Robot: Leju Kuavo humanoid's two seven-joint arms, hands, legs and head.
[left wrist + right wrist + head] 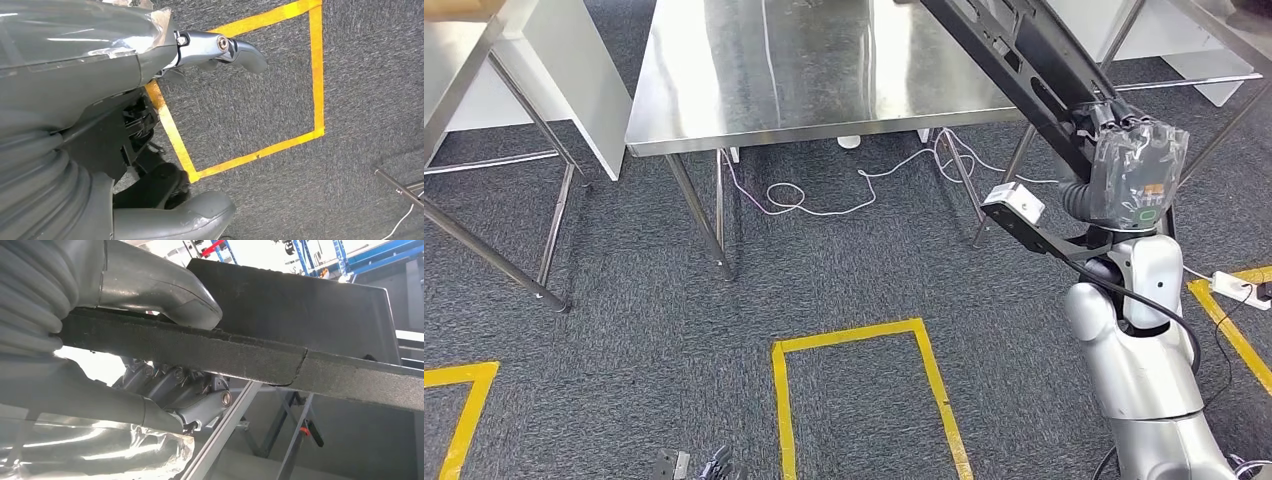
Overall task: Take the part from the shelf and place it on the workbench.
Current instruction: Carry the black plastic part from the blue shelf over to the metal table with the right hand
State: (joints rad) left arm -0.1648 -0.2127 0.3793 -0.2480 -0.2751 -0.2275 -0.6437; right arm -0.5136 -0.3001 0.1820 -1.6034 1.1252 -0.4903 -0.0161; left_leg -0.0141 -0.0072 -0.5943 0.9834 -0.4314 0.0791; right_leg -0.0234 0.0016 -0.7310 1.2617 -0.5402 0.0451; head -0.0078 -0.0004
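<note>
The part [1014,50] is a long black frame slanting from my right hand [1134,165] up toward the far edge of the steel workbench [824,70]. That hand, wrapped in clear film, grips the frame near its lower end. In the right wrist view the thumb [160,290] presses on the part's black bar [250,355], with fingers curled beneath it. My left hand [709,465] hangs low over the carpet. Its fingers [235,50] are apart, with nothing in them.
A white cable [824,195] loops on the carpet under the workbench. A yellow tape rectangle [864,335] marks the floor in front of me. A metal frame [494,250] stands at the left. A white power strip [1234,287] lies at the right.
</note>
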